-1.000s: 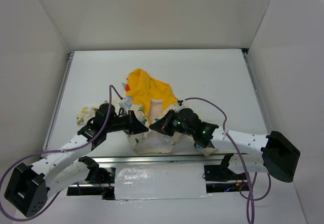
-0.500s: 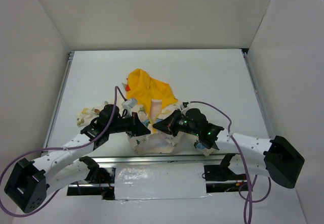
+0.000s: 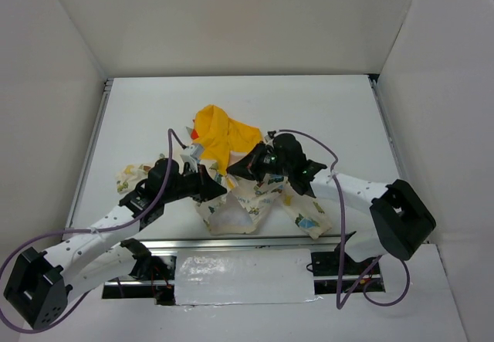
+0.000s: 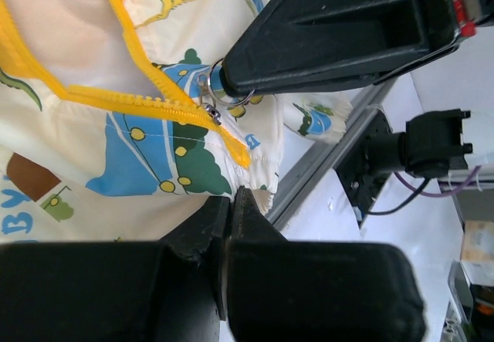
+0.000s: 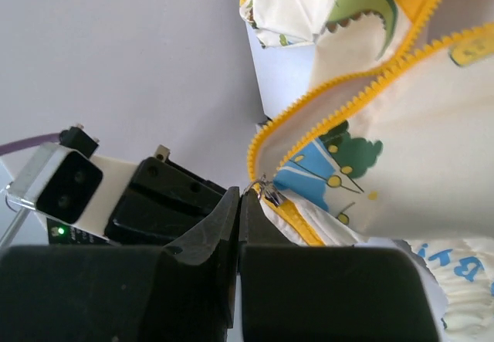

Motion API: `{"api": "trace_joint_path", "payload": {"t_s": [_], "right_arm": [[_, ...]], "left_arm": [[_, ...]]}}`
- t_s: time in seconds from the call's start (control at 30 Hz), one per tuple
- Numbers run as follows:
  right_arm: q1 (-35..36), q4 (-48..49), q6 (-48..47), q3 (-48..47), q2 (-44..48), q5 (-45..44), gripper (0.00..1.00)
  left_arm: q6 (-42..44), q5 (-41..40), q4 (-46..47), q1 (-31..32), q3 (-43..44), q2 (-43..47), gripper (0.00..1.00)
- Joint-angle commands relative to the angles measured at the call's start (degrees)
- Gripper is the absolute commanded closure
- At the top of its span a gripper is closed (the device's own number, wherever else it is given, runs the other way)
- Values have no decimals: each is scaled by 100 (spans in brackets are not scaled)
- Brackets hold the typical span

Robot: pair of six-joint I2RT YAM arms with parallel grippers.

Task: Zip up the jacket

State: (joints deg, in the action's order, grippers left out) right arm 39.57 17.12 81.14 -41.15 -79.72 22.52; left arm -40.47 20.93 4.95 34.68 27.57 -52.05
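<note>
Both jaws clenched, left on jacket [image 3: 231, 217] hem, right on zipper pull [image 4: 209, 110], above the table [image 3: 324, 110].

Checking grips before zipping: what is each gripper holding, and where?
The right gripper pinches the zipper pull; the left gripper pinches the jacket at its hem, near the zipper's lower end.

- The left arm [image 3: 100, 230] reaches from the lower left of the top view toward the centre.
- The left gripper [image 3: 218, 191] has its fingers pressed together.
- The right arm [image 3: 351, 195] bends in from the lower right.
- The right gripper [image 3: 235, 170] is pinched closed on the jacket [image 3: 231, 215] zipper pull [image 4: 208, 109].
- The 2 gripper tips sit near each other, not touching.
</note>
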Motion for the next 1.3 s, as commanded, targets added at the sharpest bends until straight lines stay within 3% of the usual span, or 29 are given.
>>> {"api": "trace_joint_path", "payload": {"t_s": [0.0, 0.1, 0.4, 0.77, 0.97, 1.17, 1.27], "right_arm": [[-476, 538, -213, -780, -69, -864, 100], [-573, 651, -178, -764, 131, -697, 100], [-364, 766, -72, 430, 1572, -328, 100], [50, 432, 340, 1627, 2092, -924, 100], [1130, -1078, 744, 970, 2716, -2724, 100], [1579, -1852, 939, 240, 2217, -2841, 100], [1764, -1853, 1061, 212, 2023, -2938, 100]], "left_arm": [[83, 702, -917, 250, -68, 64, 100], [136, 510, -1118, 276, -77, 46, 100], [206, 377, -1154, 312, 29, -130, 100], [224, 579, -829, 338, 29, 275, 100], [189, 491, -663, 356, -103, 108, 100], [31, 658, -127, 382, -401, -42, 100], [-84, 737, 111, 391, -524, 19, 86]]}}
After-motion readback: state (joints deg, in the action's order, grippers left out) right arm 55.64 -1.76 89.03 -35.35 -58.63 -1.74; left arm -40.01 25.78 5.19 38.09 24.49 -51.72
